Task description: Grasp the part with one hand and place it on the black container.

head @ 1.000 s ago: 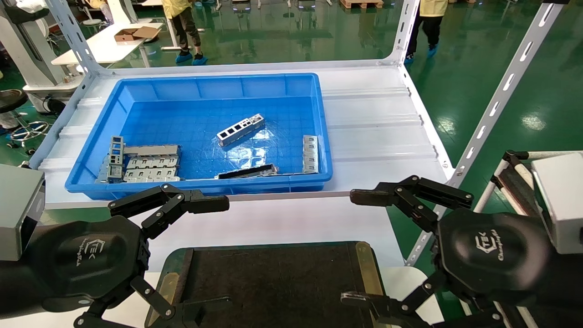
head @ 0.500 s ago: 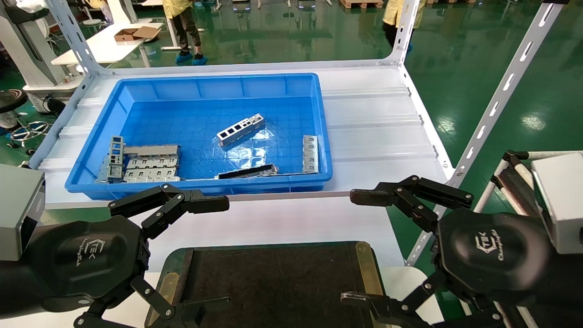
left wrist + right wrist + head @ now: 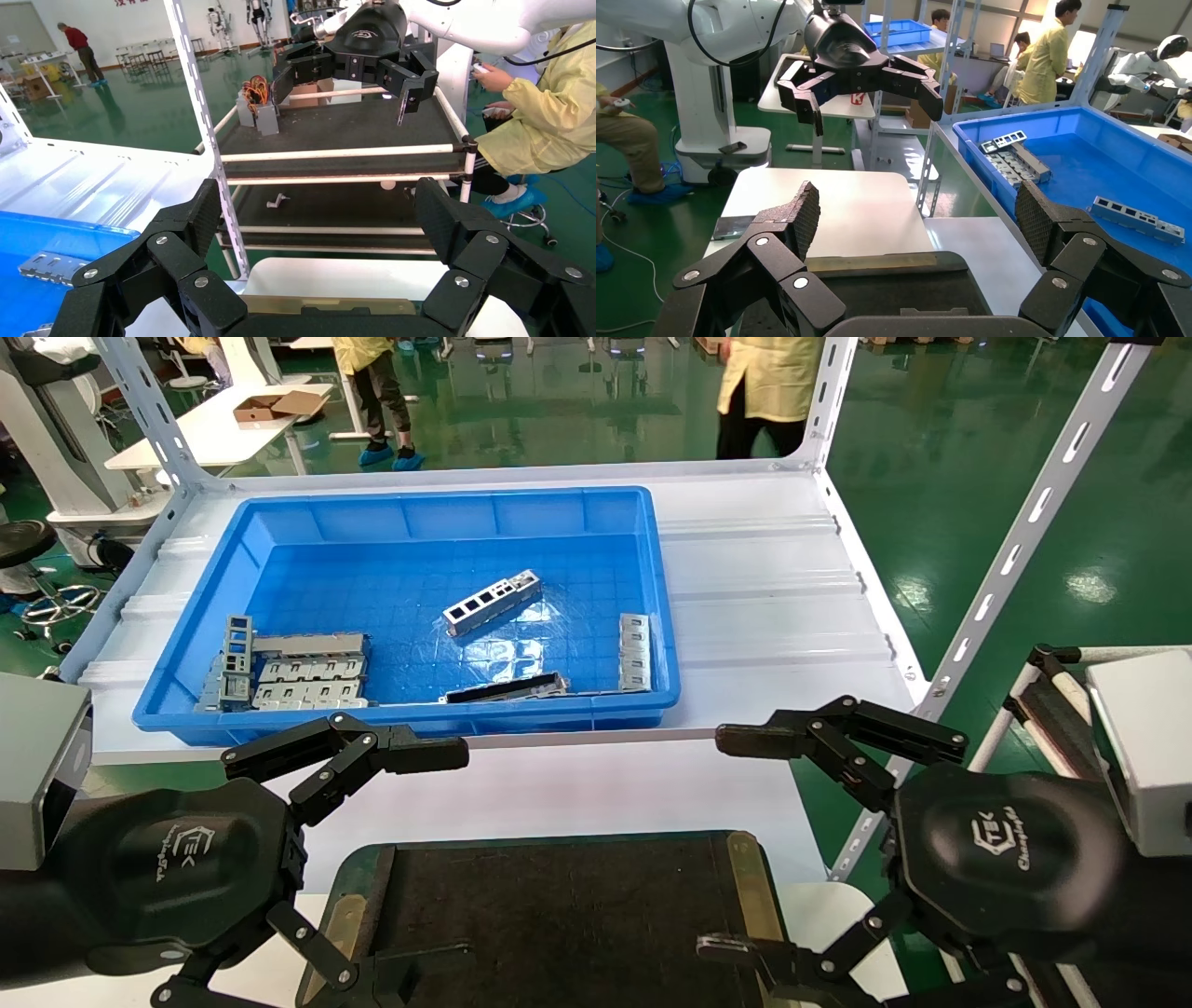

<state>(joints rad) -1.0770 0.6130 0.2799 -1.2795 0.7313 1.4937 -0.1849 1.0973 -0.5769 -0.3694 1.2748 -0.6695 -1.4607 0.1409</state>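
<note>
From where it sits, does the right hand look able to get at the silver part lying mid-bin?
Probably yes. The right hand is open and empty near the black container; the part lies alone on the blue bin floor, nothing covering it.

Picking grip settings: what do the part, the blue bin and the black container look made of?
The part: apparently bare metal, silver-grey with a satin sheen and punched rectangular cut-outs. The blue bin: looks like moulded plastic, glossy, with a ribbed grid floor reflecting light. The black container: matte, slightly textured black surface, possibly rubber or foam, with brass-coloured side strips.
</note>
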